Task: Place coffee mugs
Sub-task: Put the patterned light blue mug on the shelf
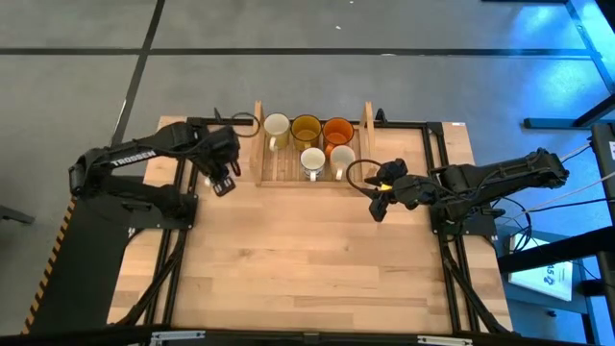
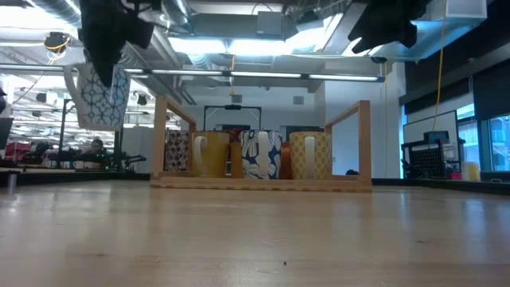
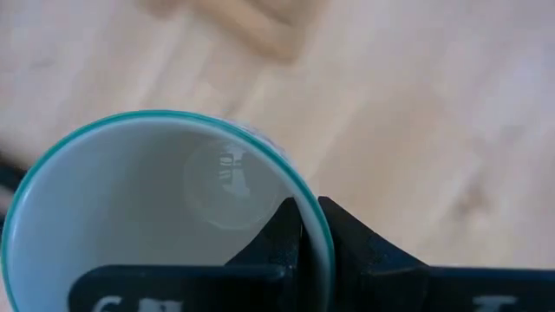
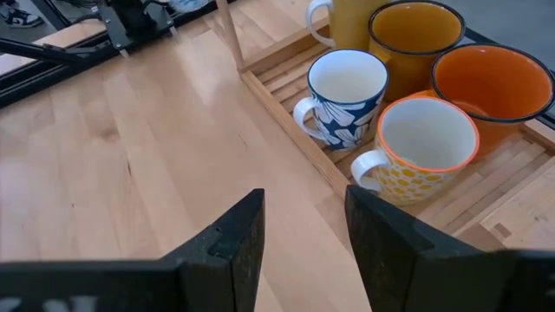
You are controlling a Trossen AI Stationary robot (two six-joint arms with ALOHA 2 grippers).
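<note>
We see the left gripper [image 3: 310, 227] raised above the table [image 1: 307, 269], just left of the slatted wooden rack [image 1: 288, 169]; its two fingers [image 3: 279, 234] are pinched on the rim of a teal-rimmed mug [image 3: 165, 208], one finger inside the wall and one outside. In the low view this mug [image 2: 97, 96], white with a blue lattice pattern, hangs clear of the table surface. We count five mugs standing in the rack: a cream mug [image 1: 277, 126], an amber-yellow mug [image 1: 306, 128] and an orange mug [image 1: 337, 130] along the far row, and in the near row a blue floral mug [image 4: 347, 91] beside a yellow dotted mug [image 4: 425, 143], the two close together with handles turned toward the rack's near rail. The right gripper [image 4: 303, 230] hovers over bare table just right of the rack's near corner, its fingers parted and holding nothing.
</note>
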